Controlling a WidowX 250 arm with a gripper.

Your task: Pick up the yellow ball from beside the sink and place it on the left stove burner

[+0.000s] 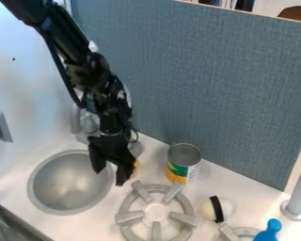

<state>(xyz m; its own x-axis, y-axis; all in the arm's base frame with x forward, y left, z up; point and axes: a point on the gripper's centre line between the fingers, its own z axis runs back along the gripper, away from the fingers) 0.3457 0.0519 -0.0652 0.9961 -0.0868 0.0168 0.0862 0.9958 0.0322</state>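
Leftmost on my counter (210, 180), I see the round gray metal sink (60, 189). My claw (109, 177) hangs over its right rim, fingers spread wide with a gap between them. Just right of it, partly hidden behind one finger, is a yellow object (137, 168); I can't tell whether they touch. Next come a gray stove burner (129, 217), an upright open tin can (180, 162) behind it, a whitish rounded object (208, 210) with a black band, and a blue knobbed item (270, 230).

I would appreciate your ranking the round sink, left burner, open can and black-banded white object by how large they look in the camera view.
Largest: sink and left burner, too alike to rank
Next: open can
Smallest: white object
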